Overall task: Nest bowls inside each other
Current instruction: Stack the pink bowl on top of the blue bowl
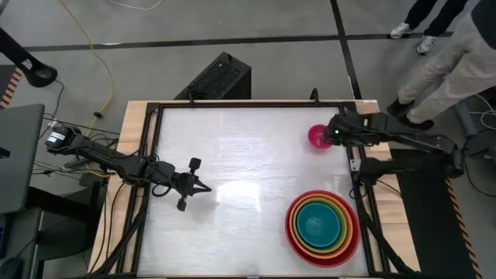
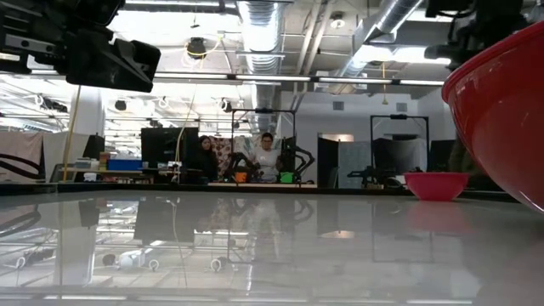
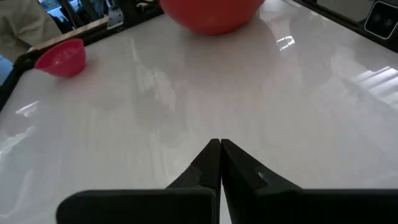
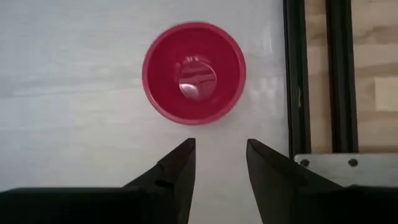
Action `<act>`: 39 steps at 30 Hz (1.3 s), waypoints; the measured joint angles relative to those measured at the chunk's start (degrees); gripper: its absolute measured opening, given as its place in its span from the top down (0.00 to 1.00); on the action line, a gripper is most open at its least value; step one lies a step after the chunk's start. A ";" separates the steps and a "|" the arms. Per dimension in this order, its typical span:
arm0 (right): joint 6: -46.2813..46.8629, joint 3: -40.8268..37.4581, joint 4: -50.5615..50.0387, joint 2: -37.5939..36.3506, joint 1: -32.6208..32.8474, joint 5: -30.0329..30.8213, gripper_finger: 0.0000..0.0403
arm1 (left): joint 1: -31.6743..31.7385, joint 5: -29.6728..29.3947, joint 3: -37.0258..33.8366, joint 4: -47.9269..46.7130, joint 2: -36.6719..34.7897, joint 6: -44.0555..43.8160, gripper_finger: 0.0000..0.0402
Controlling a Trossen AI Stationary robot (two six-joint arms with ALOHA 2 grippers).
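Final bowl pending; right claw [image 4: 221, 163] hovers open above the magenta-pink bowl [image 4: 194, 73] at the tabletop's [image 1: 232, 155] far right; nested stack [image 1: 322, 227] near; left claw [image 1: 203, 187] closed, idle; next: descend, grip rim.

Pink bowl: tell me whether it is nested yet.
Not nested. The pink bowl sits alone, upright and empty, apart from the red bowl stack.

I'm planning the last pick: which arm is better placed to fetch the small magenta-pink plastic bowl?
The right. Its open gripper hangs above the small magenta-pink plastic bowl near the table's far right edge. The left gripper is shut, far across the table.
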 joint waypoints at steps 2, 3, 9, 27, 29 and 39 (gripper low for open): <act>0.79 -1.07 0.13 -1.41 0.46 -0.24 0.59 | 0.00 -0.02 0.00 0.00 0.00 0.01 1.00; 0.89 -1.56 0.16 -2.17 0.55 -0.64 0.57 | 0.00 -0.02 0.00 0.00 0.00 0.02 1.00; 2.16 -4.54 0.55 -4.25 0.75 -1.15 0.42 | 0.00 0.00 0.00 0.03 0.00 -0.04 1.00; 3.20 -24.28 22.10 -3.18 -8.57 -0.30 0.33 | 0.00 -0.02 -0.02 -0.02 0.00 -0.13 1.00; 2.96 -25.39 25.14 -3.09 -10.01 -0.04 0.33 | 0.01 -0.02 -0.02 -0.24 0.00 -0.13 1.00; 1.52 -29.56 35.26 -1.10 -17.14 0.42 0.33 | 0.03 -0.25 -0.04 -0.87 0.00 0.24 1.00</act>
